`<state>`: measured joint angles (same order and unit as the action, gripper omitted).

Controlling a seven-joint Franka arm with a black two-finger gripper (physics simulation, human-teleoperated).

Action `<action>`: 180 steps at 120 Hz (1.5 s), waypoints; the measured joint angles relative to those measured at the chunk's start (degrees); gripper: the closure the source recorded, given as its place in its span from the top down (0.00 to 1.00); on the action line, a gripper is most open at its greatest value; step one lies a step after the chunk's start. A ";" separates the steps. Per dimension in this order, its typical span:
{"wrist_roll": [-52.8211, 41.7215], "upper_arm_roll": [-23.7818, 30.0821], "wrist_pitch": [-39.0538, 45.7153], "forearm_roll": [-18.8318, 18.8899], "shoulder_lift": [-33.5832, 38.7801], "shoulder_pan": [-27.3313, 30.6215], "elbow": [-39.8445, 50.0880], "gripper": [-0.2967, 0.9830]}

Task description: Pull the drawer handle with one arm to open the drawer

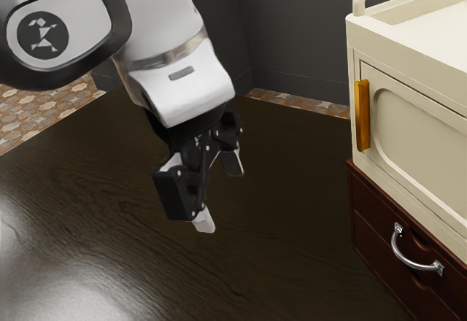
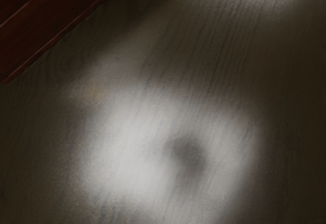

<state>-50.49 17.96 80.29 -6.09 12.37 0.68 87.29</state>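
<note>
Robot arm, 1, white and black, ending in 1 black gripper: released, 2 pale-tipped fingers spread, above dark wood bench. Drawer handle, 1, curved, silvery, well apart from gripper, toward the exterior view's right; mounted on 1 dark red drawer front, seemingly flush with its cabinet. Cream upper unit, 1, directly above, with 1 orange upright handle and 1 top rail. Beyond: patterned floor tiles, grey walls.

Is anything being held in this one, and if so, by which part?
Nothing is held: the gripper is open, its fingers apart over the dark table.
</note>
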 joint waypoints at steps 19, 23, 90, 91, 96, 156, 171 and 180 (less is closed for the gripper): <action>-7.09 2.96 4.40 -0.34 0.08 -1.92 2.85 0.77; -8.35 3.04 5.17 -0.36 0.00 -2.33 2.93 0.77; -22.74 3.14 11.55 0.14 -5.39 -5.83 2.92 0.77; -22.95 3.14 11.62 0.15 -5.46 -5.84 2.93 0.77; -24.08 3.14 11.93 0.14 -5.72 -5.90 2.96 0.77; -34.45 3.14 20.64 -0.30 -1.33 -8.55 14.75 0.77; -35.94 3.14 25.81 -0.81 -1.63 -8.76 16.93 0.77; -36.68 3.14 28.90 -1.03 -2.00 -8.85 17.67 0.77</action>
<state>-87.18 21.09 109.19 -7.12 10.37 -8.17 104.97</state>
